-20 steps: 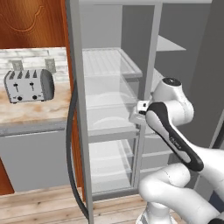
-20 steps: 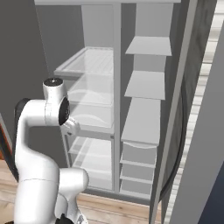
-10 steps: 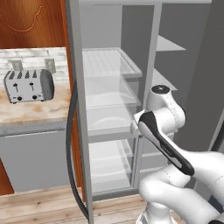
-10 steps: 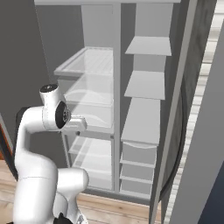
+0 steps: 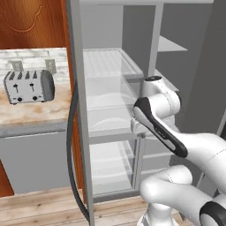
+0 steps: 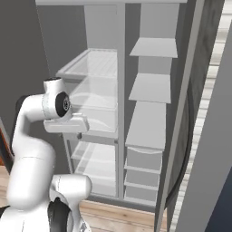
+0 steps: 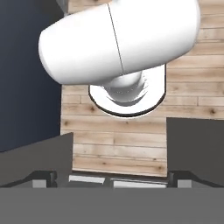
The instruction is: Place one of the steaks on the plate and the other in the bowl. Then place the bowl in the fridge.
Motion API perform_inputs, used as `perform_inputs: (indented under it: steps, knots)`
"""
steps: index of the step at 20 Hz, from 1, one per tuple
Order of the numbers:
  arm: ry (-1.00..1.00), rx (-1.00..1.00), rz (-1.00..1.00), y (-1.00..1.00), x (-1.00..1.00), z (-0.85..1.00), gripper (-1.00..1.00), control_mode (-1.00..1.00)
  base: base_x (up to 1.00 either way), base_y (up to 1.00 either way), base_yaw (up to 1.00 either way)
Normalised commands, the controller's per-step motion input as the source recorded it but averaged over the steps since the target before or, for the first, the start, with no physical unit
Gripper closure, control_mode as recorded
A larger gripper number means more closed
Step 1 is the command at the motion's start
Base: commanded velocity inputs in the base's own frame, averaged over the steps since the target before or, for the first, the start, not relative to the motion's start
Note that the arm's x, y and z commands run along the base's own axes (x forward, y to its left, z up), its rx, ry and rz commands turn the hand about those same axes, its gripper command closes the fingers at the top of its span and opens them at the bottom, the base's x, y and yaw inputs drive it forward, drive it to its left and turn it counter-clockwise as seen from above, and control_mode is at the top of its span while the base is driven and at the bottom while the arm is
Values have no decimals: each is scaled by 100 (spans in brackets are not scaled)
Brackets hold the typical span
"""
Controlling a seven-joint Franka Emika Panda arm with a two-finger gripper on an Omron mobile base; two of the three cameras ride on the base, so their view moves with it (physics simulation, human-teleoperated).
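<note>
End effector (image 7: 118, 177): your jaws spread full, nothing held; hand view looks down at wooden floor (image 7: 131, 131). Fridge (image 5: 114, 110) stands open ahead of you, door edge (image 5: 79, 110) close on arm's left, glass shelves (image 5: 110, 66) clear to see; bowl and steaks not made out. Toaster (image 5: 28, 86) on worktop (image 5: 35, 114) left, well apart. Since half second ago, arm moved slightly higher, still at shelves.

A home kitchen: an open grey fridge (image 5: 115, 84) with glass shelves, a toaster (image 5: 29, 86) on a stone counter (image 5: 31, 115), wooden floor (image 5: 39, 209).
</note>
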Motion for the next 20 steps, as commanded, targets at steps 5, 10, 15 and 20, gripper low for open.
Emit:
perform_inputs:
  steps: [5, 10, 15, 20]
  knots:
    - [-6, 0, -5, -7, -56, -4, -100, -100, 0, 0, 0]
    - [-2, 0, -2, -2, -23, 0, -100, -100, 0, 0, 0]
    - [0, 0, 0, 0, 0, 0, -100, -100, 0, 0, 0]
    - [0, 0, 0, 0, 0, 0, -100, 100, -46, 0, 0]
